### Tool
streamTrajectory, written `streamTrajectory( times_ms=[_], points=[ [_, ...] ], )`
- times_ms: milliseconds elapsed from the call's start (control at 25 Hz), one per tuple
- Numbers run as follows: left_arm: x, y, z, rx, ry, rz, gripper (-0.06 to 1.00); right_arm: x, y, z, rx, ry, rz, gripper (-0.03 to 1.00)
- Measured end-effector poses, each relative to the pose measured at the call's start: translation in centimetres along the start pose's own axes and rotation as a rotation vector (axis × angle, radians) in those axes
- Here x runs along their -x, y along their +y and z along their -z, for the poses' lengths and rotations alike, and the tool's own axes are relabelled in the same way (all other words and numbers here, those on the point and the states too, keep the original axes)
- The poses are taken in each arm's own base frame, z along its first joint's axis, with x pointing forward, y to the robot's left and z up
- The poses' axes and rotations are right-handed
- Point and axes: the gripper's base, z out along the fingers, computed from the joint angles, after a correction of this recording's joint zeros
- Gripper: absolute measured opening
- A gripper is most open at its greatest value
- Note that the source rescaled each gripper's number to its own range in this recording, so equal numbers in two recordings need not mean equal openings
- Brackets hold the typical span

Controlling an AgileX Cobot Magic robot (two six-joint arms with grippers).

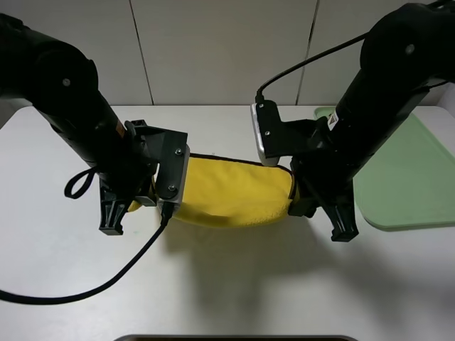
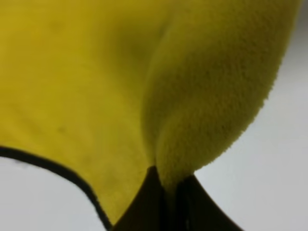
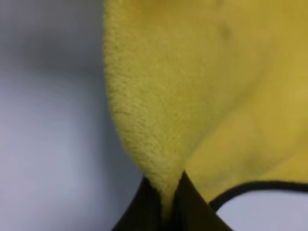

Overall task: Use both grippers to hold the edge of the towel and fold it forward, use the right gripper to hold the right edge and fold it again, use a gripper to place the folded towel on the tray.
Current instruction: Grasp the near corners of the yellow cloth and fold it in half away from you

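White worktop [image 1: 234, 291] meets pale wall panels [image 1: 213, 50] behind me. One small orange sticker [image 1: 114, 129] sits on my left arm [image 1: 64, 92], its print too small to read. I count one towel [image 1: 227, 192], one tray [image 1: 419, 177], my two arms and one black cable [image 1: 85, 288] trailing over the near worktop.

My left jaws are pinched tight on the towel's left end and my right jaws on its right end. The yellow plush bulges out of both sets of closed tips. The towel sags between them above its own shadow, and I cannot tell whether it touches the worktop. Its black trim [image 2: 48, 166] curves just beside each grip.

The tray lies to the right of my right arm [image 1: 384, 85], partly hidden by it, and runs past the right border. Bare white surface stretches from the towel to the near edge.
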Motion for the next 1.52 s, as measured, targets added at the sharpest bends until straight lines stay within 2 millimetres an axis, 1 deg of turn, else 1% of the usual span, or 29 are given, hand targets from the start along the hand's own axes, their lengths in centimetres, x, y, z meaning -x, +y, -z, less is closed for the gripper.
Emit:
streamTrajectory(
  times_ms=[200,320,560,720,1000,1120,1240,1280,1520],
  points=[
    [-0.3,-0.6,1.8,-0.007,0.002,0.004,0.00,-0.1,0.4,0.0,0.003,0.054,-0.128,0.00],
    [-0.6,-1.0,2.5,-0.029,0.014,0.006,0.00,-0.2,0.6,0.0,0.024,0.071,-0.193,0.00],
    [-0.8,-1.4,3.0,-0.053,0.021,0.011,0.00,-0.3,0.9,1.0,0.009,0.071,-0.290,0.00],
    [-0.8,-1.2,3.0,-0.032,0.022,0.001,0.00,-0.4,0.7,1.3,-0.036,0.079,-0.290,0.00],
    [-0.4,0.2,3.0,0.111,-0.023,-0.036,0.00,-0.8,0.2,1.4,-0.093,0.114,-0.249,0.00],
    [-0.6,0.5,2.7,0.122,-0.024,-0.026,0.00,-0.8,-0.1,1.4,-0.132,0.116,-0.239,0.00],
    [-1.0,1.1,1.4,0.103,-0.007,-0.007,0.00,-0.8,-0.4,1.5,-0.164,0.103,-0.241,0.00],
    [-1.0,1.4,0.7,0.102,-0.003,-0.005,0.00,-0.7,-0.5,1.5,-0.174,0.099,-0.236,0.00],
    [-0.8,2.0,-0.5,0.137,-0.013,-0.020,0.00,-1.2,-1.4,1.0,-0.207,0.107,-0.234,0.00]
  ],
)
